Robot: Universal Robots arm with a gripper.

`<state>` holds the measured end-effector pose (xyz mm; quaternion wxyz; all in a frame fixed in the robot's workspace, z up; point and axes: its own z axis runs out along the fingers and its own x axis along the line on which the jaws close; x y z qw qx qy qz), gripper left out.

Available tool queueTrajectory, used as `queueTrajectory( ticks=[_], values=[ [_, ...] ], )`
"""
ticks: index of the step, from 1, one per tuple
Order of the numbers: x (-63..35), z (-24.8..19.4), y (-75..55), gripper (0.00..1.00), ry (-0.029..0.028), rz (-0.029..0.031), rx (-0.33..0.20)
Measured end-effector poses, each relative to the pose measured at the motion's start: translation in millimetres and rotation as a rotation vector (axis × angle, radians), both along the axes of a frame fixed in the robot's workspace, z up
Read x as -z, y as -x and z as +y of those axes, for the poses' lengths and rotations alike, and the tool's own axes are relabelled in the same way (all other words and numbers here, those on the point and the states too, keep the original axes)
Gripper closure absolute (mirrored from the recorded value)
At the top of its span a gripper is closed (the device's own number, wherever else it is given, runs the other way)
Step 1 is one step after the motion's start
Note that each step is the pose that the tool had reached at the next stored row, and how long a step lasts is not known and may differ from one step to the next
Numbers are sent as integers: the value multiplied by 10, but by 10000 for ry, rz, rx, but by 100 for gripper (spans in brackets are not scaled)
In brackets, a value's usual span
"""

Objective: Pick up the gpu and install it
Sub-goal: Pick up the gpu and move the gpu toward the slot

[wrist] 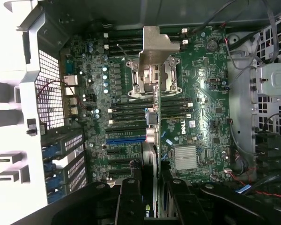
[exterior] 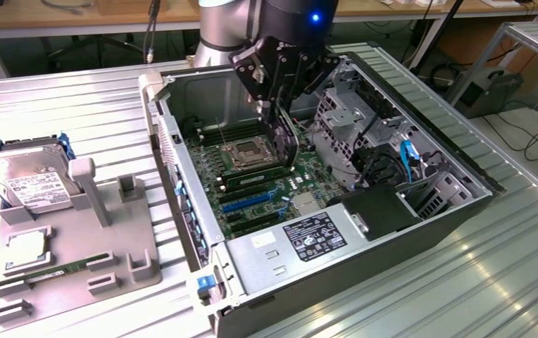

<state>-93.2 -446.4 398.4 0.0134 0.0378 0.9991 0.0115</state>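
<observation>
Currently I have the jaws closed on the gpu (wrist: 151, 159), held edge-down inside the open computer case (exterior: 438, 211), just above the motherboard (wrist: 201, 93). Risk: a tilted card could miss the blue slot (wrist: 126, 139) or strike neighbouring components. The parts tray (exterior: 109, 253) on the tabletop holds a hard drive (exterior: 27, 179).

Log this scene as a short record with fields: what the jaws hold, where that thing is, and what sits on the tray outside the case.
jaws: shut on the gpu
gpu orientation: upright, edge pointing down at the board
gpu location: inside the open computer case, over the motherboard by the expansion slots
seated in slot: cannot tell
tray: grey holder tray at the exterior view's left, holding a hard drive and a RAM stick
</observation>
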Motion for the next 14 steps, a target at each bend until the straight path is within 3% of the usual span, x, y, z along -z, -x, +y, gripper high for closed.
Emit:
queueTrajectory(
  ticks=[14],
  values=[
    [26, 0, -11, 74, 9, -1, 0]
  ],
)
